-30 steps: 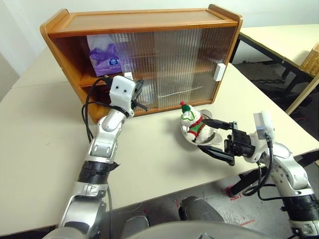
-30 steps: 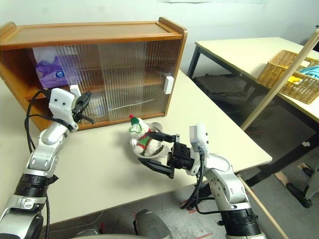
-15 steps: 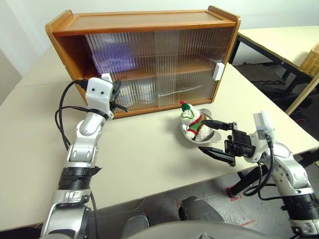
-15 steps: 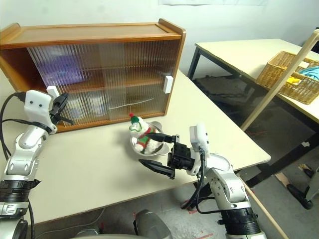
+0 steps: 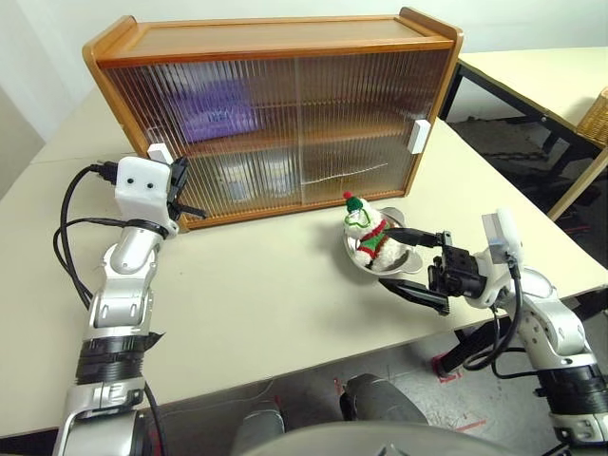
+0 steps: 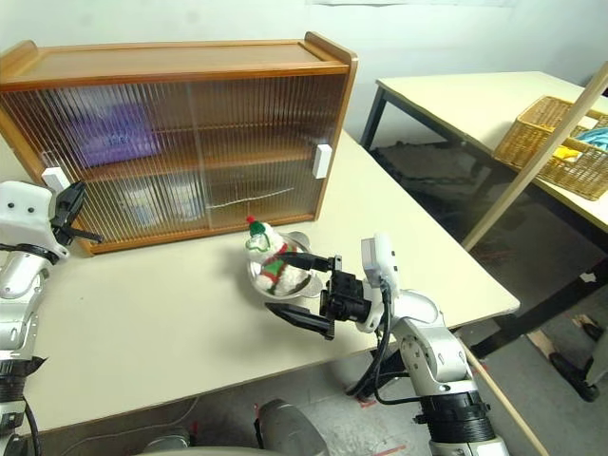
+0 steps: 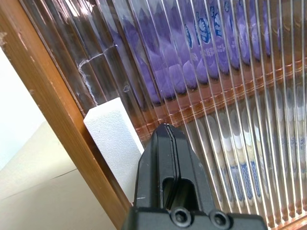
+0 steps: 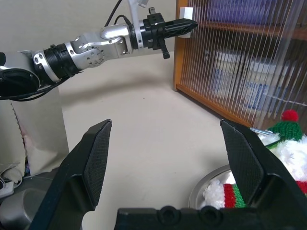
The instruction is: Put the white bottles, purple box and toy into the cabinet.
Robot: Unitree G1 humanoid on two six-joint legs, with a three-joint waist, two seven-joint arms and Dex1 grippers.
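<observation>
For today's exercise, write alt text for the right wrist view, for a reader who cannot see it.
The open right gripper hovers over a pale table, beside the toy in a steel bowl. Beyond, the shut left gripper touches a white handle on the closed cabinet.

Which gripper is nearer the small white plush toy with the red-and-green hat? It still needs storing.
Right. The right gripper, open, sits just beside the plush toy in its steel bowl; the left gripper, shut, is by the wooden cabinet's far end.

no legible text, blue print on purple box (image 7: 192, 52) (blurred by ribbed door)
</observation>
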